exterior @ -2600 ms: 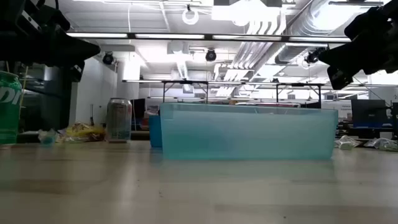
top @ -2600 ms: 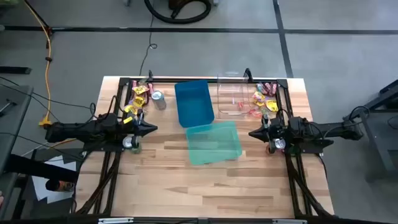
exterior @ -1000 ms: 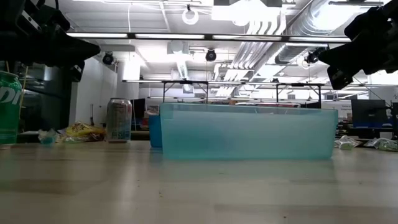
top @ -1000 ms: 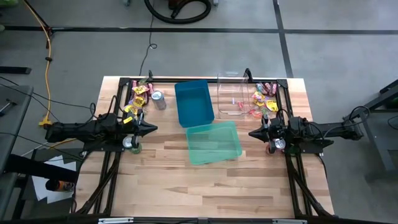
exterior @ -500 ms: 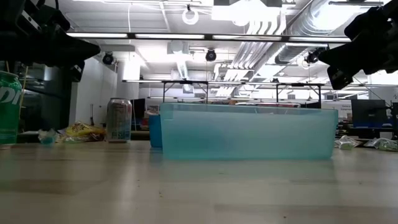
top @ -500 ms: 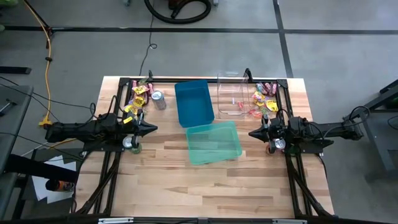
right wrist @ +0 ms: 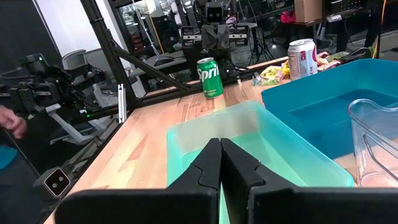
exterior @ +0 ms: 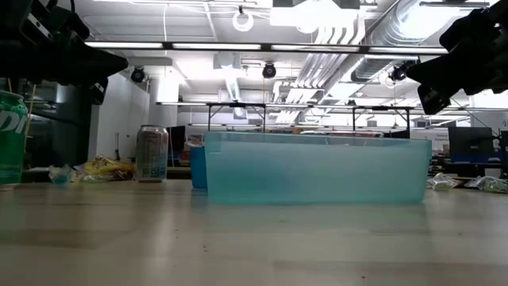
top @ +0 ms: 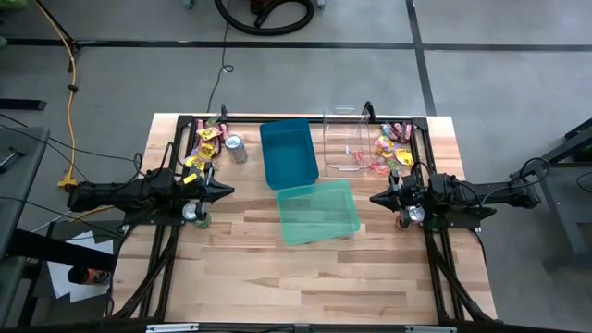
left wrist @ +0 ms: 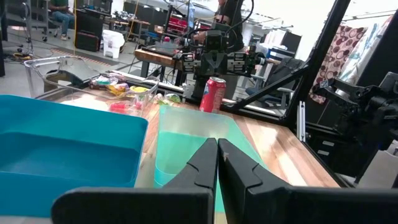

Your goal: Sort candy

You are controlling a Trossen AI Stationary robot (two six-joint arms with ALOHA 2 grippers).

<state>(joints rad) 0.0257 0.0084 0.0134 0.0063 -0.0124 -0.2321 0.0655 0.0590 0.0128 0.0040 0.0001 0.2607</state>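
Candy lies in two heaps at the table's far corners: yellow, pink and maroon wrappers at the far left [top: 203,146] and at the far right [top: 393,148]. In the left wrist view the right heap [left wrist: 127,92] shows beyond a clear bin. My left gripper [top: 229,191] hangs shut above the table's left side, pointing level toward the middle. My right gripper [top: 373,198] mirrors it at the right side, also shut. In both wrist views the fingertips [left wrist: 217,147] [right wrist: 220,147] meet with nothing between them. Neither gripper is near the candy.
A blue bin [top: 289,153], a teal bin [top: 317,211] and a clear bin [top: 350,141] sit mid-table. A silver can [top: 236,146] stands by the left heap, a green can [right wrist: 209,77] under my left arm, a red can [left wrist: 213,95] under my right. A person's hand [right wrist: 12,123] shows beyond the table.
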